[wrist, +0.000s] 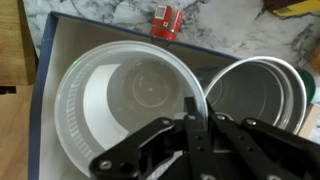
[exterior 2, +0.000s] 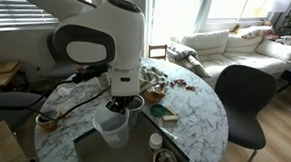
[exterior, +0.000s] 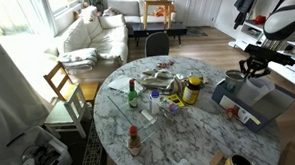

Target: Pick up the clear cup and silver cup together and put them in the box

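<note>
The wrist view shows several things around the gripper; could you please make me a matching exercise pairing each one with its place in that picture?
Things:
1. clear cup
2. silver cup
3. small red object
4. gripper

Places in the wrist view:
A. at the top, on the marble table beyond the edge of the box
B. on the right side
C. on the left, over the box's pale floor
D. at the bottom centre, where the two cup rims meet

Pairs: 1-C, 2-B, 3-A, 4-D
</note>
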Robot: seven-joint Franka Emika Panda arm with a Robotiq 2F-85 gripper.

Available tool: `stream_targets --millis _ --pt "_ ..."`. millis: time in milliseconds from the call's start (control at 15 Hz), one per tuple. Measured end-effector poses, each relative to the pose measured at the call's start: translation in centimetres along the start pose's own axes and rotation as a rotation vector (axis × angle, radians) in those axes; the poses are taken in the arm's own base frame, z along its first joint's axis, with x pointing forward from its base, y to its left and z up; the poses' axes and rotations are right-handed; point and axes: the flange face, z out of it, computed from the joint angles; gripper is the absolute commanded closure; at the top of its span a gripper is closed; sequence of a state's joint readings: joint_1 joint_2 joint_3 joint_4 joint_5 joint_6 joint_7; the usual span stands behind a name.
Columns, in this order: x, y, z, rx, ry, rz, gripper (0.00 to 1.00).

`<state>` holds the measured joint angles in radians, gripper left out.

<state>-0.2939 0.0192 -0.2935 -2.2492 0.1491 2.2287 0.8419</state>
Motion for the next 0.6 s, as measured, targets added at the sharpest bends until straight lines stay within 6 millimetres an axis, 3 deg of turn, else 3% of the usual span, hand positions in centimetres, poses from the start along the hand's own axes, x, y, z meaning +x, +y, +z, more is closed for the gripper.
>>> stream_targets --millis 533,600 --pt "1.2 -0.7 4.7 -0.020 -0.025 0.054 0.98" --pt "1.3 -0.7 5.1 -0.021 -0.031 0.061 0.68"
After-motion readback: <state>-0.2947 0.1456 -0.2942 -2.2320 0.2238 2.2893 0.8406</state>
